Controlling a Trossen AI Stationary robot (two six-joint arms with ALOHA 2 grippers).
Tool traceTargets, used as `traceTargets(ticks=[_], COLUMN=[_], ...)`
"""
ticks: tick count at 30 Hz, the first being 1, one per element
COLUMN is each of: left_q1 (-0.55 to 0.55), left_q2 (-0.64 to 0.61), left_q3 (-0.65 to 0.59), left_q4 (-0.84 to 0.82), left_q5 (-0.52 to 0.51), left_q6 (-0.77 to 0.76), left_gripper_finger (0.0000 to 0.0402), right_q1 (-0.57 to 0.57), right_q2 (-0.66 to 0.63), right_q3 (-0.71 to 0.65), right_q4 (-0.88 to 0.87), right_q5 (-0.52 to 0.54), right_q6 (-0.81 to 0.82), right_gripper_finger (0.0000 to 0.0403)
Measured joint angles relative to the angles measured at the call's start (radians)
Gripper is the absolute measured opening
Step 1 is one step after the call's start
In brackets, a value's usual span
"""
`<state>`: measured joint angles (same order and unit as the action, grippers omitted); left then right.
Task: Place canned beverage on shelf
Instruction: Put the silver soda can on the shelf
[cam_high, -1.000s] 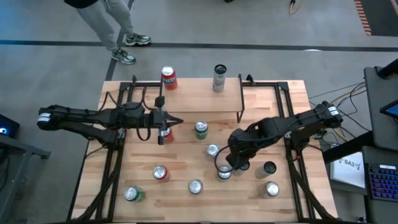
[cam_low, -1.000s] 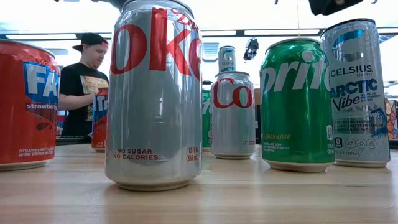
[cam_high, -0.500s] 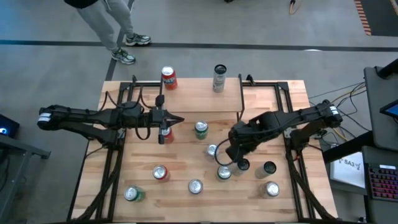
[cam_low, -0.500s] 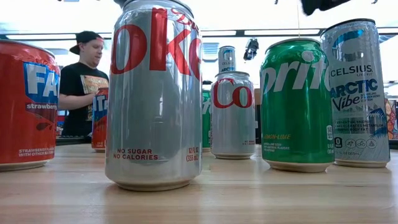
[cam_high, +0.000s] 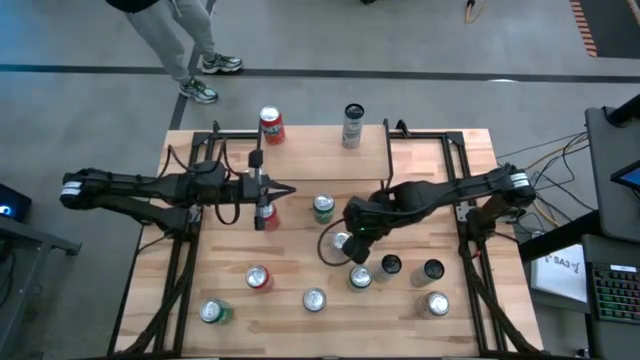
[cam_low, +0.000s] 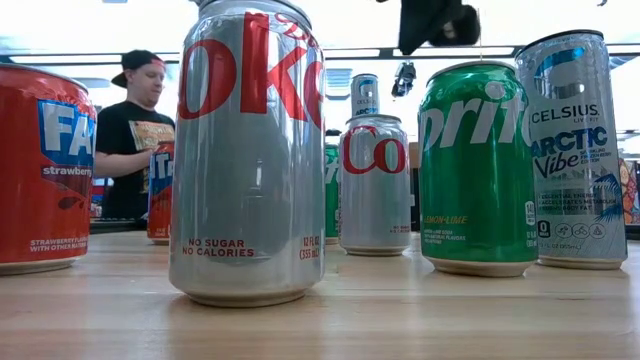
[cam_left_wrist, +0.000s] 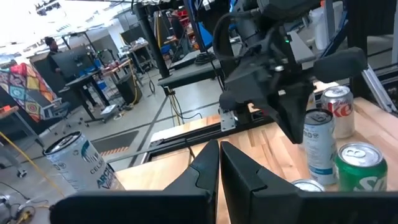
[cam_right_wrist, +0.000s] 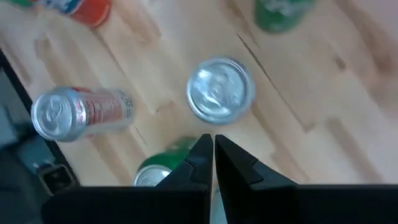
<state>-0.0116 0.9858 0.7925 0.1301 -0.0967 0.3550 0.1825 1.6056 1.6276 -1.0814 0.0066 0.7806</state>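
Several drink cans stand upright on the wooden table. Among them are a silver can, a green can and a red can. The shelf, a small raised board at the far middle, carries a red can and a tall pale can. My right gripper hangs shut above the table, slanting down, well above the silver can's top. My left gripper is shut and level, high above the red can, pointing toward the table's right.
More cans stand near the front edge: silver cans, a red can, a green can and dark cans. Black frame rails run along both table sides. A person stands beyond the far edge.
My right gripper has swung toward the table's left and a little toward the far edge. It has moved from above the cans at the near right to above the silver can in the middle, rolling its wrist as it went. It stays shut. No can has moved.
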Motion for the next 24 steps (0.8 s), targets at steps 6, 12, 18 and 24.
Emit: traceTargets(ticks=[6, 12, 18, 24], left_q1=[0.000, 0.000, 0.000, 0.000], left_q2=[-0.016, -0.045, -0.074, -0.081], left_q3=[0.000, -0.002, -0.002, -0.004], left_q4=[-0.031, -0.106, -0.142, -0.174], left_q5=[-0.002, -0.102, -0.124, -0.124], left_q6=[0.001, -0.021, -0.042, -0.055], left_gripper_finger=[0.0000, 0.0000, 0.0000, 0.0000], right_q1=[0.008, 0.044, 0.053, 0.051], right_q2=[0.046, 0.045, 0.010, -0.045], right_q3=[-0.001, -0.023, -0.081, -0.215], right_q4=[0.022, 0.172, 0.348, 0.430], right_q5=[0.033, 0.069, 0.073, 0.107], right_q6=[-0.268, -0.503, -0.647, -0.689], right_gripper_finger=[0.0009, 0.0009, 0.0009, 0.0009])
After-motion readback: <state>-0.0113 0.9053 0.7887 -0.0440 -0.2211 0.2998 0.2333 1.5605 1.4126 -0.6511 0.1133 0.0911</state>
